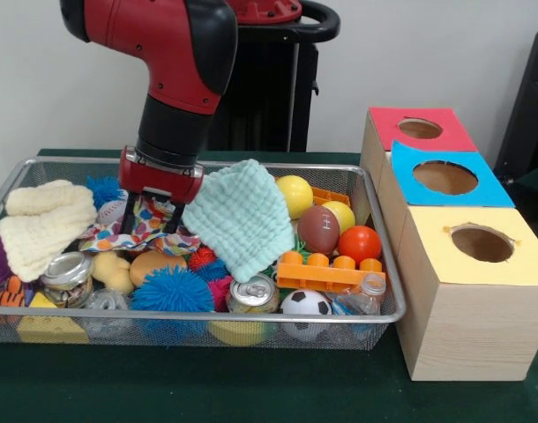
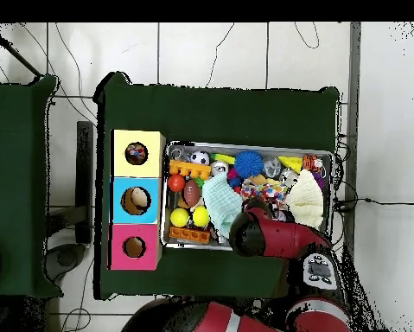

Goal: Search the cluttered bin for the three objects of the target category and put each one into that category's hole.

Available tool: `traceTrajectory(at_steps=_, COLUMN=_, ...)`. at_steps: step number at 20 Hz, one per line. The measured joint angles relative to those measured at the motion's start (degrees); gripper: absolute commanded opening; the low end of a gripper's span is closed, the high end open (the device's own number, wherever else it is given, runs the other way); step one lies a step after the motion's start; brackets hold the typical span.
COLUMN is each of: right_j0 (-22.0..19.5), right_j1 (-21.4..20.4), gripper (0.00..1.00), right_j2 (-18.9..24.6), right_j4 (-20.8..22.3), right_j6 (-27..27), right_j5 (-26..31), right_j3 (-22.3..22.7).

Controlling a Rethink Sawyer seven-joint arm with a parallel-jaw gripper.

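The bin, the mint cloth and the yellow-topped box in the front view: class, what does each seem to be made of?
Bin: silver metal wire mesh with a thicker rim; you can see through its walls.
Mint cloth: soft woven fabric, matte, with a waffle texture and draping folds.
Yellow-topped box: pale wood, or a wood-look board, by its grain; the top looks like matte paper or card.

Silver wire bin. Mint waffle cloth, cream waffle cloth at nine o'clock of it. White fabric with multicolour polka dots. Blue spiky ball. Red, blue, yellow box tops; yellow-topped hole.
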State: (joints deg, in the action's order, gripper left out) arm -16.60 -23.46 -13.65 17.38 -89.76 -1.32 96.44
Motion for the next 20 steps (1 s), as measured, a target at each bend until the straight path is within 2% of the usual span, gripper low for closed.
traceTrajectory(at_steps=3, right_j0=0.0, right_j1=0.0, gripper=1.0, right_j2=0.0, right_j4=0.0, right_j6=0.0, right_j5=0.0, right_j3=0.0)
traceTrajectory(at_steps=4, right_j0=0.01, right_j1=0.0, gripper=0.0, right_j2=0.02, right_j4=0.0, right_j6=0.0, right_j5=0.0, right_j3=0.0)
traceTrajectory(at_steps=13, right_j0=0.2, right_j1=-0.02, gripper=0.0, right_j2=-0.09, right_j4=-0.09, right_j6=0.0, right_j5=0.07, right_j3=-0.01)
traceTrajectory(at_steps=20, right_j0=1.28, right_j1=-0.36, gripper=0.0, right_j2=-0.42, right_j4=-0.41, right_j6=0.0, right_j5=2.37, right_j3=0.01)
